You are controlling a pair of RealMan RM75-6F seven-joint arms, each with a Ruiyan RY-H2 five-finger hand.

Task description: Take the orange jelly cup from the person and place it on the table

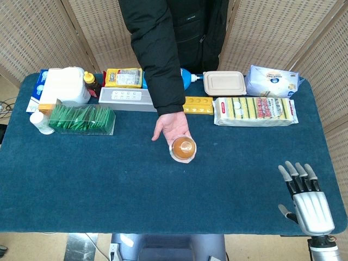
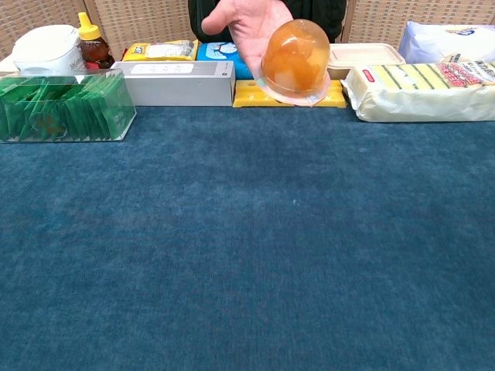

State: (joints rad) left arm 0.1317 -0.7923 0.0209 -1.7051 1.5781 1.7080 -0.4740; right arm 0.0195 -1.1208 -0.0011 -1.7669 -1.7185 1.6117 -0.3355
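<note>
the orange jelly cup [image 1: 184, 148] [image 2: 296, 60] sat dome-up on the person's open palm [image 1: 173, 129] [image 2: 246, 23], held out above the middle of the blue table [image 1: 163, 201] [image 2: 232, 255], and it was not resting on the cloth. your right hand [image 1: 305, 198] was well apart from it, near the table's front right corner, fingers straight and slightly spread, holding nothing (only the head view showed it). your left hand showed in neither view.

behind the cup, along the far edge, lay a yellow tray [image 1: 199, 105] [image 2: 288, 94] just beside the person's sleeve, with a grey box [image 1: 126, 98] [image 2: 174, 82] to its left and a pack of sponges [image 1: 254, 111] [image 2: 421, 91] to its right. further back stood a beige lidded container [image 1: 224, 83] [image 2: 365, 57] and a bag of tissues [image 1: 273, 80] [image 2: 448, 40]. on the left side you had a clear box of green sachets [image 1: 83, 119] [image 2: 62, 106], a white tub [image 1: 66, 86] [image 2: 46, 48], a small honey bottle [image 1: 91, 81] [image 2: 93, 45] and a yellow snack packet [image 1: 123, 77] [image 2: 161, 50].
</note>
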